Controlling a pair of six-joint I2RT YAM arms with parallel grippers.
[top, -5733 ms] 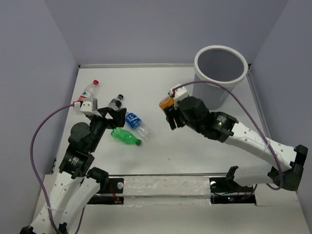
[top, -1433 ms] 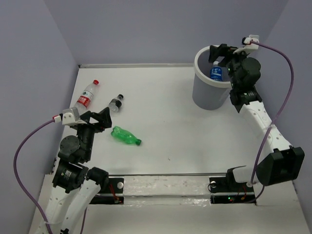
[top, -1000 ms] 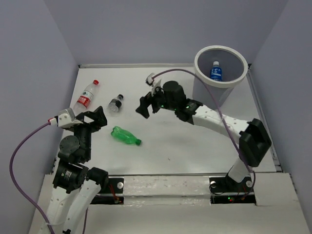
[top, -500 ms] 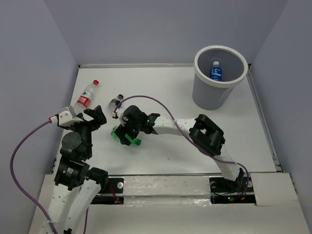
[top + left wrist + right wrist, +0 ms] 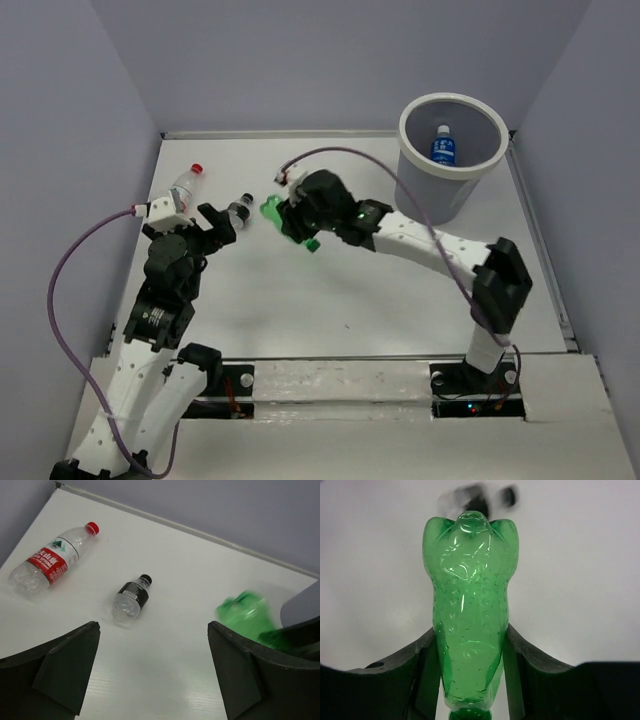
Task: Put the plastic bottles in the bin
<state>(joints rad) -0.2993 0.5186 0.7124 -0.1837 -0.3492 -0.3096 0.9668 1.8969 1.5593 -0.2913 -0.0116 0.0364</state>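
Observation:
My right gripper (image 5: 292, 222) is shut on the green bottle (image 5: 272, 210), held above the table left of centre; the right wrist view shows the jaws clamping its lower body (image 5: 470, 630). It shows blurred at the right of the left wrist view (image 5: 245, 615). My left gripper (image 5: 210, 225) is open and empty, just left of a small clear bottle with a black label (image 5: 238, 212) (image 5: 131, 599). A clear bottle with a red label and red cap (image 5: 183, 185) (image 5: 52, 560) lies at the far left. The grey bin (image 5: 452, 150) stands at the back right with a blue-labelled bottle (image 5: 442, 148) inside.
Grey walls enclose the table on three sides. The right arm (image 5: 420, 240) stretches across the middle of the table from its base at the near right. A purple cable (image 5: 340, 158) loops over the table behind the right wrist.
My right gripper closed on the green bottle, lifted it off the table and carried it back and to the right. My left gripper moved forward toward the black-labelled bottle.

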